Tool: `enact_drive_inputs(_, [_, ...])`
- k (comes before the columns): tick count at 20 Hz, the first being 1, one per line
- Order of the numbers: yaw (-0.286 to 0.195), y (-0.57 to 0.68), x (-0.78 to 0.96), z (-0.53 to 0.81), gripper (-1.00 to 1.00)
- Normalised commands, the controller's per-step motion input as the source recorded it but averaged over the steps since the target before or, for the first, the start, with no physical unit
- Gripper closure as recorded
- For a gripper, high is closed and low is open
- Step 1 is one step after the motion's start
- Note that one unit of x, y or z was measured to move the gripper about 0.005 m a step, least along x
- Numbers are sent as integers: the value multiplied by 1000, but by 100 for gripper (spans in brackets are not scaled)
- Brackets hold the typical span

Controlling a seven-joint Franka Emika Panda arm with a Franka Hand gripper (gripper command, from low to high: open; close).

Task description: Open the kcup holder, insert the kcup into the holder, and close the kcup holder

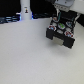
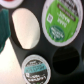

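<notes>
In the exterior view, the black kcup holder [image 1: 62, 34] sits on the white table [image 1: 27, 55] toward the exterior view's right, its drawer showing round slots with pods in them. The gripper [image 1: 60, 18] hangs directly above the drawer, and a green-topped kcup [image 1: 60, 23] shows just below it; whether the fingers are pinching it or spread cannot be told. A tall white bottle-like object [image 1: 25, 9] stands at the back, well apart.

In the wrist view, the drawer's black slotted surface [image 2: 42, 47] fills the picture. One green-topped pod [image 2: 62, 19] sits in a slot, a teal-labelled pod [image 2: 36, 68] in another, beside an empty dark slot [image 2: 67, 60] and a white-bottomed slot [image 2: 24, 27]
</notes>
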Motion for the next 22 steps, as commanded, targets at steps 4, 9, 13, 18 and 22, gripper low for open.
enact_drive_inputs(4, [49,-523,491,277,-100])
enact_drive_inputs(9, [25,-479,585,243,-100])
enact_drive_inputs(13, [10,-409,694,204,-100])
enact_drive_inputs(18, [12,-322,731,49,-100])
enact_drive_inputs(22, [37,-162,688,-69,-100])
